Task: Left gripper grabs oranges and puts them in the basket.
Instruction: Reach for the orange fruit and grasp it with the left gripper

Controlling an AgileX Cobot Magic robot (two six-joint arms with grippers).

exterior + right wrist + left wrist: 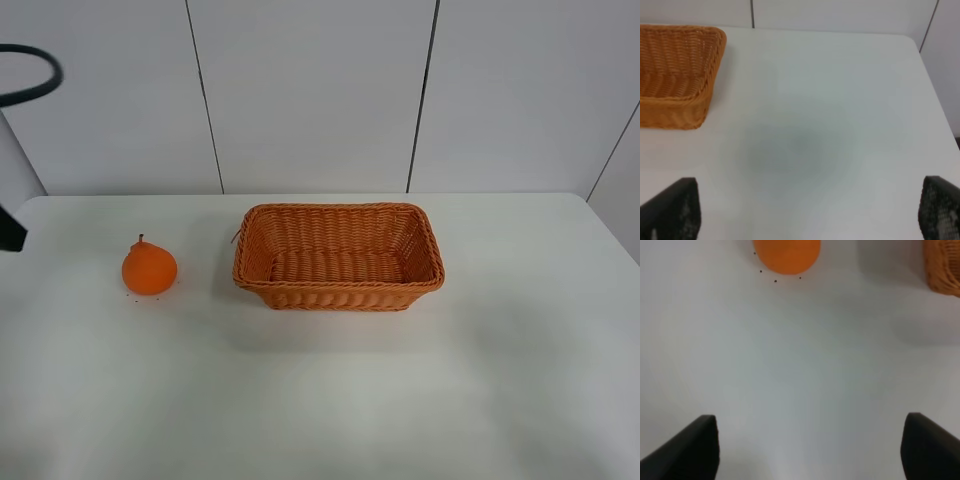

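Orange (149, 268) sits on the white table (320, 400), well apart from the basket (340, 297) to its right, with open tabletop on every side. Left wrist view: only bare surface between the wide-spread left gripper (810, 418) and the orange. The basket's walls are the one raised obstacle; its top is open.

Woven wicker basket (338, 296); matt, seemingly smooth table (350, 400)

Left gripper (810, 449): two matte black, wedge-shaped fingers (687, 450) with smooth, plain faces. Right gripper (807, 210): black fingers (675, 210) with a grainy, speckled surface. At the far left, a thin black cable (40, 80) curves above a black arm part (10, 232).
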